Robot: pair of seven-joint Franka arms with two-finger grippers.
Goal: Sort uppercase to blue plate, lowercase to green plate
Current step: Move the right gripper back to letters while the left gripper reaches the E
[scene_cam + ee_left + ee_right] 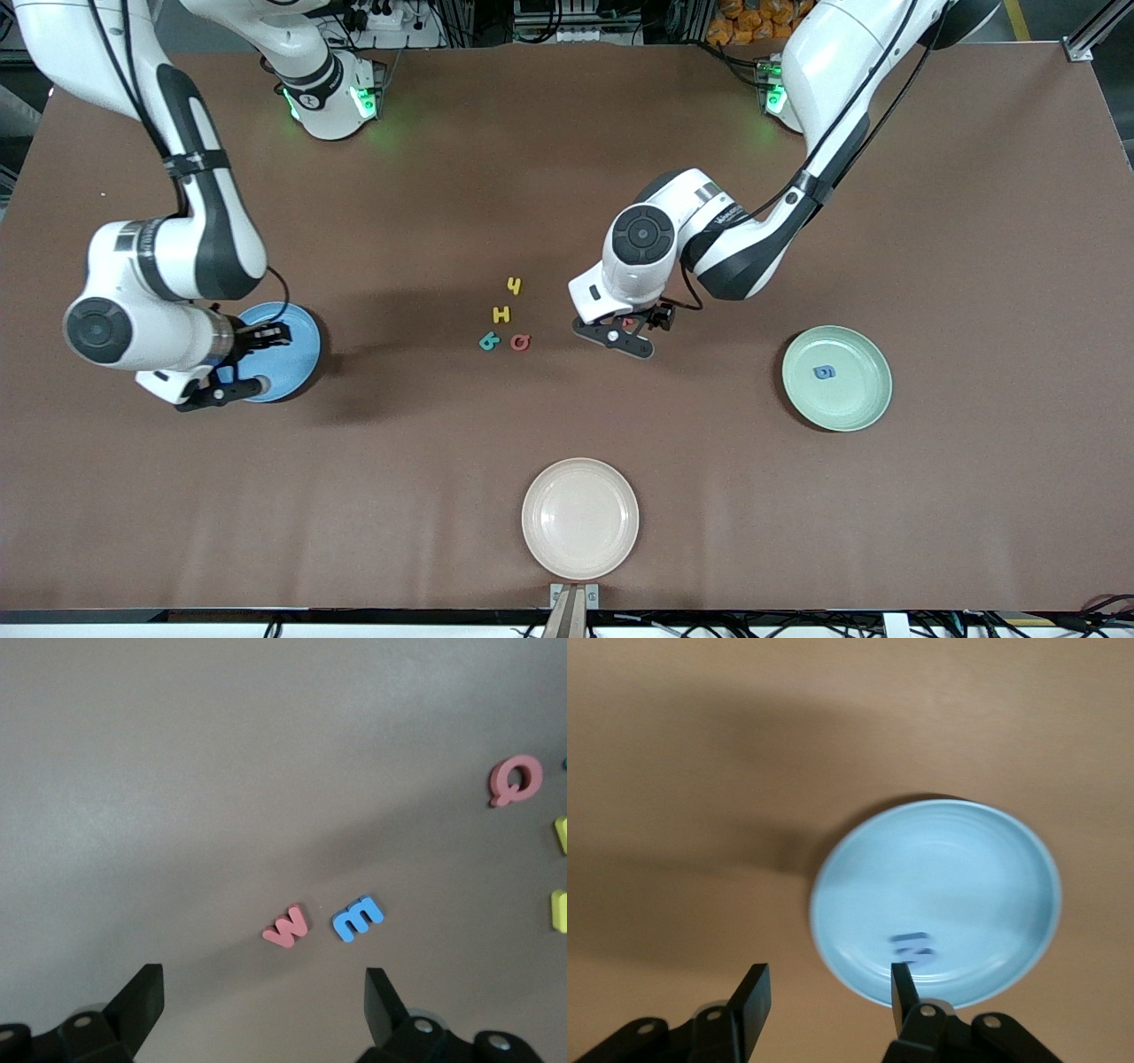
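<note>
Hovering open-jawed, left gripper [264, 985] hung over red w [286, 926] and blue m [358, 918] at centre frame, poised to pick a lowercase | right gripper [828, 988] spread, empty, over blue plate [957, 859] | blue letter [912, 948] in it (likely M) | green plate [855, 403] held blue g [824, 372]

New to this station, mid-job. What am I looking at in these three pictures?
Two robot arms at a table. The wide picture looks down from across it; the other two come from wrist cameras. The left gripper, jaws open, empty, hangs over a red w and blue m. The right gripper, also open, hangs over the blue plate, where one blue letter lies. A blue g lies in the green plate; yellow h, yellow H, teal B and red Q wait mid-table; a cream plate sits apart.
</note>
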